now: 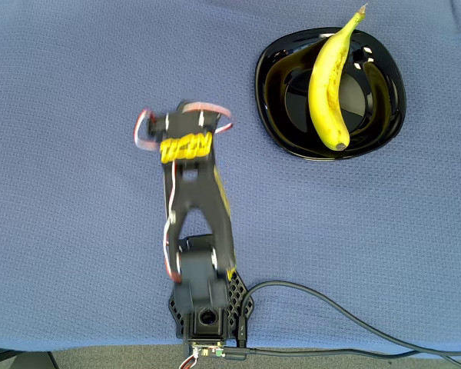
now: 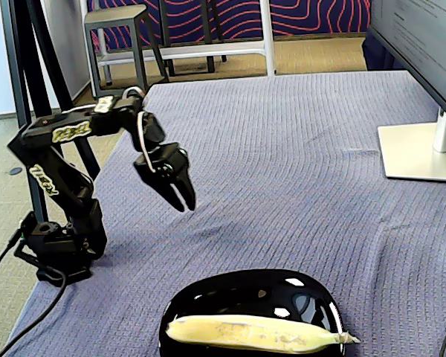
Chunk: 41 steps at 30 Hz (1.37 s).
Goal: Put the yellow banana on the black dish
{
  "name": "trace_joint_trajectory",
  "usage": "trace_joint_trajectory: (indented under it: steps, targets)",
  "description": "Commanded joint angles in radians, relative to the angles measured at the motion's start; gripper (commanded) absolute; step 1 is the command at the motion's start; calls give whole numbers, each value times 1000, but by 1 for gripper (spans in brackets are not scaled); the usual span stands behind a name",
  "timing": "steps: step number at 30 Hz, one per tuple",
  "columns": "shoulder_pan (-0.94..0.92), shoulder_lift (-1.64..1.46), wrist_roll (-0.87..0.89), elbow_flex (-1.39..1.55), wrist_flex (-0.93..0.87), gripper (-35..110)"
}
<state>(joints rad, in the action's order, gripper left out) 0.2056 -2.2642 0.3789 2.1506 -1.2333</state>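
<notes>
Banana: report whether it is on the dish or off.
On. The yellow banana lies across the black dish, stem tip past the rim; the gripper hangs apart.

In the overhead view the arm's upper links point(image 1: 186, 146) are motion-blurred, and they cover the gripper beneath them. The fixed view cuts off the near rim of the black dish point(image 2: 208, 301) at the bottom edge. There the gripper point(image 2: 180, 195) hangs with its fingertips close together; whether a gap remains is too fine to tell. The monitor point(image 2: 424, 44) runs off the right edge.
</notes>
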Motion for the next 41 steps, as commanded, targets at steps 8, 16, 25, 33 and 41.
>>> trace_joint_trajectory:
  steps: [8,16,25,33,41]
  targets:
    - [11,-482,-425,336,-72,0]
    - [38,-695,-565,457,-74,0]
    - [34,-759,-561,494,-89,0]
    - [32,-779,-591,495,-115,0]
    - [46,-822,-598,488,-140,0]
